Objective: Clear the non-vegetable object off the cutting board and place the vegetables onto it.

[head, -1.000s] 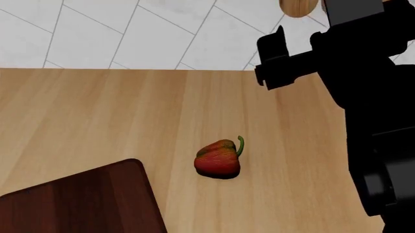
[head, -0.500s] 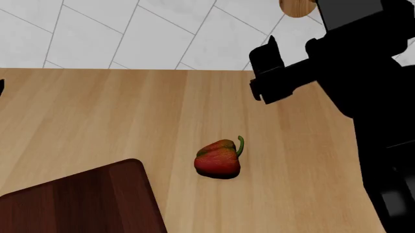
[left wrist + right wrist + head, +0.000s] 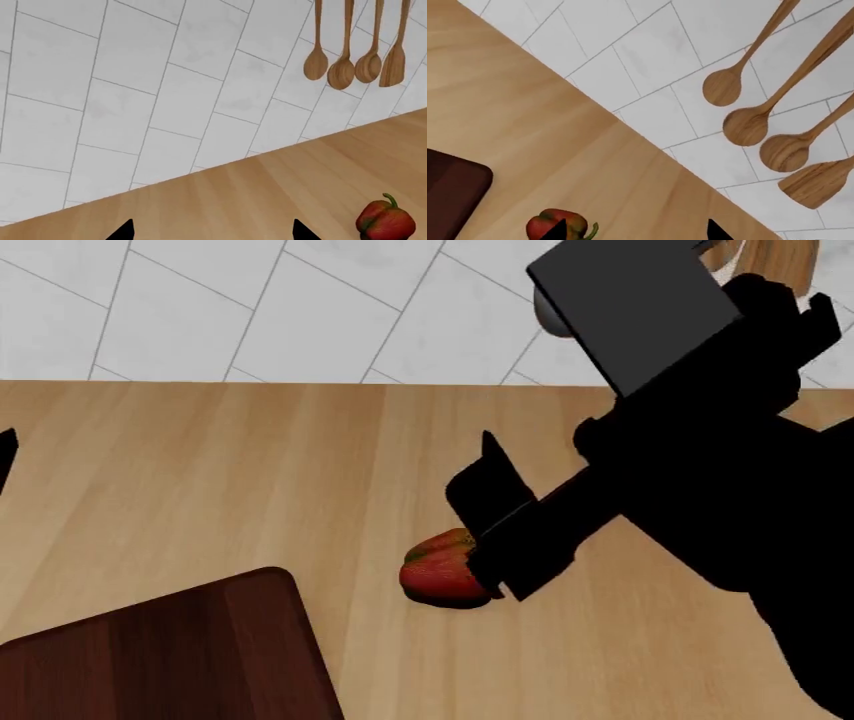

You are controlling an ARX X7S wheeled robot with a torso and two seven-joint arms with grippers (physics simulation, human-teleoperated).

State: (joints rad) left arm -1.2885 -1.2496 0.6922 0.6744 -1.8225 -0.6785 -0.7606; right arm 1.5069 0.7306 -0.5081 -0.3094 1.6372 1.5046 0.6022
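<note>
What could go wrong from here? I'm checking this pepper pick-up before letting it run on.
1. The right gripper comes in from the pepper's far right side, hiding part of the bell pepper in the head view; a finger may nudge the round pepper so that it rolls away rather than being caught.
2. The pepper lies on the countertop, off the cutting board. A loose hold could drop it short of the board's corner.
</note>
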